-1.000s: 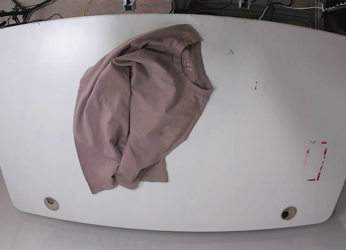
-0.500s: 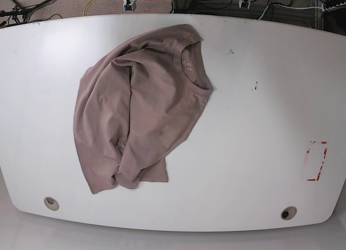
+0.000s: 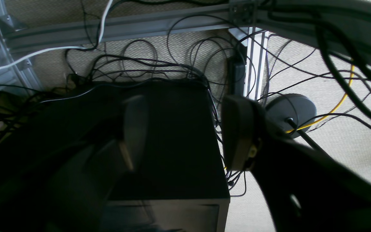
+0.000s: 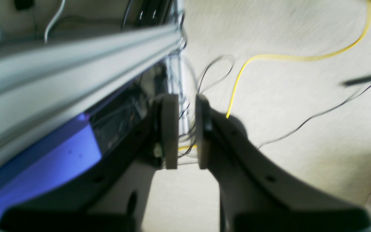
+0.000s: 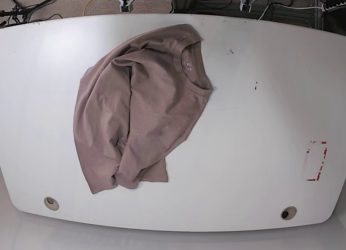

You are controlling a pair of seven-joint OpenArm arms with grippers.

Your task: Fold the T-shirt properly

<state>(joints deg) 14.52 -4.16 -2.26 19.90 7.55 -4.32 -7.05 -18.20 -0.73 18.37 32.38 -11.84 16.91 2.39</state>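
Fold not started: T-shirt (image 5: 138, 109) lies crumpled on table (image 5: 254, 153), left gripper (image 3: 185, 132) spread, right gripper (image 4: 184, 129) nearly pressed together, both empty off-table; next needs reaching in and flattening it.

Left tool (image 3: 185, 132): black, bulky body; two flat grey-brown rounded fingers (image 3: 237, 132), a small yellowish spot at the right one's base. Right tool (image 4: 184, 130): black curved finger arms with small round holes, thin flat grey-tan pads (image 4: 169, 129), a pale fitting at the left pad's base. Both views dim or blurred.
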